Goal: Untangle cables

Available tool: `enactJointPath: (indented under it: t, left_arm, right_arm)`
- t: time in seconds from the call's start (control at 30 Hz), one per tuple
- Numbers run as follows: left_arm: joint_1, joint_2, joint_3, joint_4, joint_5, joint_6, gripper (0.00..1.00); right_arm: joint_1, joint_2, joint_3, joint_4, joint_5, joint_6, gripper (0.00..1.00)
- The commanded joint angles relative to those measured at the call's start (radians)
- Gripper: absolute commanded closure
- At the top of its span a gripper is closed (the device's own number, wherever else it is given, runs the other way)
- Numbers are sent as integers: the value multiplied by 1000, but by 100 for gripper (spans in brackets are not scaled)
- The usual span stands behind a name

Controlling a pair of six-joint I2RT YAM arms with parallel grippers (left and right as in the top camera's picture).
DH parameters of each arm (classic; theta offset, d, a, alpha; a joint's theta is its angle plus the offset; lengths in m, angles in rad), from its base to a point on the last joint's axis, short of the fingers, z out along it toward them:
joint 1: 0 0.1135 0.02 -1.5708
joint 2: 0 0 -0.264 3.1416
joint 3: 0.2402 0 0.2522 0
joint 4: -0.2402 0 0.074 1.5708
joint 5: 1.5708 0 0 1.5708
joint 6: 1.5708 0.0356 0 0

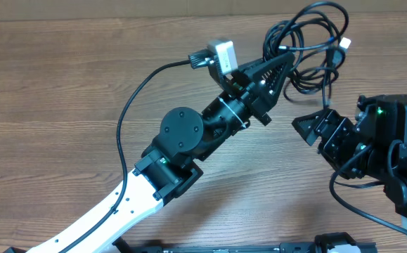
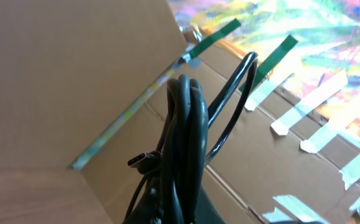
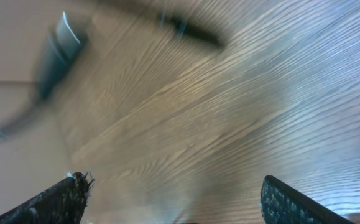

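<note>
The cables [image 1: 315,42] are thin black cords looped in a bundle at the far right of the wooden table [image 1: 62,77], with a white plug end [image 1: 345,43] sticking out. My left gripper [image 1: 282,62] is shut on the left side of the bundle. In the left wrist view the cables [image 2: 186,124] rise out of the left gripper [image 2: 189,214], and a small dark plug [image 2: 143,160] hangs to the left. My right gripper [image 1: 317,123] stands open, just below the bundle and apart from it. Its fingers [image 3: 55,202] show nothing between them, and a blurred cable [image 3: 49,62] lies beyond.
The left arm [image 1: 182,133] crosses the table diagonally from the bottom left. Its camera box [image 1: 223,53] trails a thicker black wire [image 1: 127,109] over the tabletop. A cardboard wall with green tape [image 2: 220,34] stands behind the bundle in the left wrist view.
</note>
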Motion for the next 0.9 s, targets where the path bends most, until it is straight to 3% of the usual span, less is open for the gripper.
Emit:
enactJointPath:
  t: [0.0,0.2,0.4,0.87]
  left_arm:
    - [2,-32,35,34,-34,28,96]
    - [2,-32,35,23,-34,56,96]
    - [2,-32,35,-21,-35,198,96]
    - [2,-32,35,-63,86,219,96]
  right_arm:
    - [0,-1,-5,9,-86,-1,14]
    - [0,-1,-5,17,-77,-2,14]
    - [0,-19,-5,87,-72,0,14]
    - [0,-71,-5,283,-45,132,14]
